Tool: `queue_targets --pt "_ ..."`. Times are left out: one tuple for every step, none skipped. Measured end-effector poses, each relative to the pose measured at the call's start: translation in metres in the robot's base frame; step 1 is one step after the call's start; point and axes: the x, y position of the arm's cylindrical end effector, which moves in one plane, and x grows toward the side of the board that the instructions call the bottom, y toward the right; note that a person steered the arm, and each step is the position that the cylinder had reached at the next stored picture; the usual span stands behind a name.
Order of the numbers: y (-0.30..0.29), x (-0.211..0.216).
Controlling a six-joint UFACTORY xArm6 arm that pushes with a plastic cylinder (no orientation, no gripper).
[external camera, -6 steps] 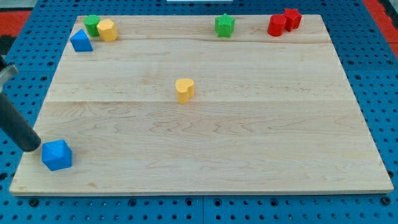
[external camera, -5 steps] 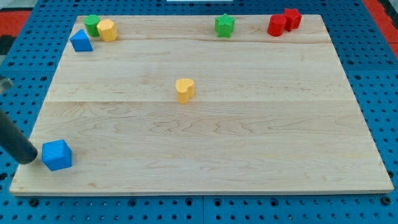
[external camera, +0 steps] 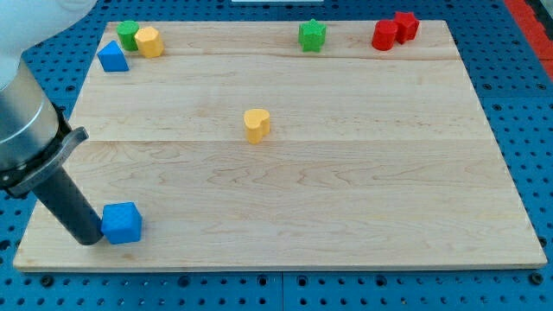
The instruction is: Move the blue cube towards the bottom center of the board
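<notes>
We are in the pushing step: my tip (external camera: 89,238) touches the left side of the blue cube (external camera: 122,223), near the board (external camera: 346,190) bottom-left corner. We have no fingers. Next we push it rightwards.

The small blue cube (external camera: 122,223) sits upright on the wooden board, at the frame's lower left.

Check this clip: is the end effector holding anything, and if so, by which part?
Nothing is held. The end effector is a plain rod; my tip presses against the view's-left face of the blue cube, near the board's bottom-left corner.
</notes>
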Motion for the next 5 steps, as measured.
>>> queue_targets --pt "0.006 -0.015" --pt "0.031 -0.028" --pt "0.07 -0.026" --pt "0.097 -0.021" --pt "0.139 -0.017"
